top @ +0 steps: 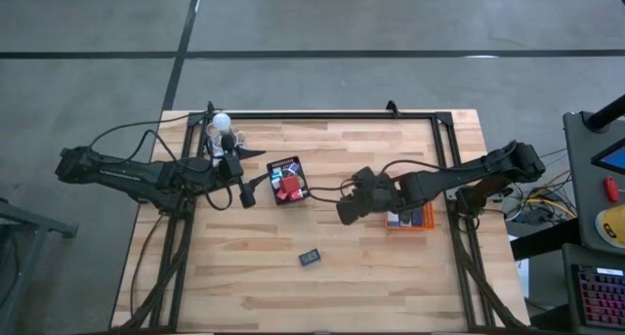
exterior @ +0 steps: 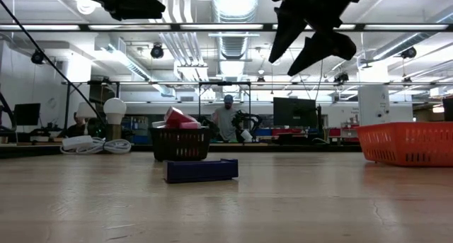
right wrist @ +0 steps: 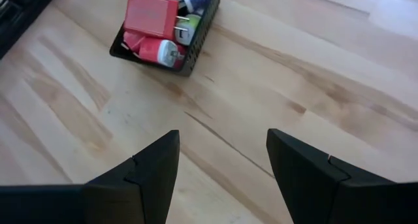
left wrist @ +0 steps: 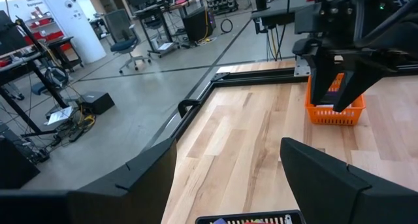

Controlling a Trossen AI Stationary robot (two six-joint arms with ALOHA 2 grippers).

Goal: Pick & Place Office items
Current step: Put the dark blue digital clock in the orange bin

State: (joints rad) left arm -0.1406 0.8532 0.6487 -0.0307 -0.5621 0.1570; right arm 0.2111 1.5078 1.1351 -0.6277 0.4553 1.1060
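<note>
Dark blue flat block (exterior: 202,170) lies alone, awaiting pickup; right gripper (top: 349,210) hovers spread, empty; left gripper (top: 246,192) spread beside black mesh tray (top: 298,191).

Open counter (top: 391,272) lies between the black mesh tray (top: 287,180) and orange tray (top: 411,219); a small dark block (top: 311,258) sits alone nearby.
</note>
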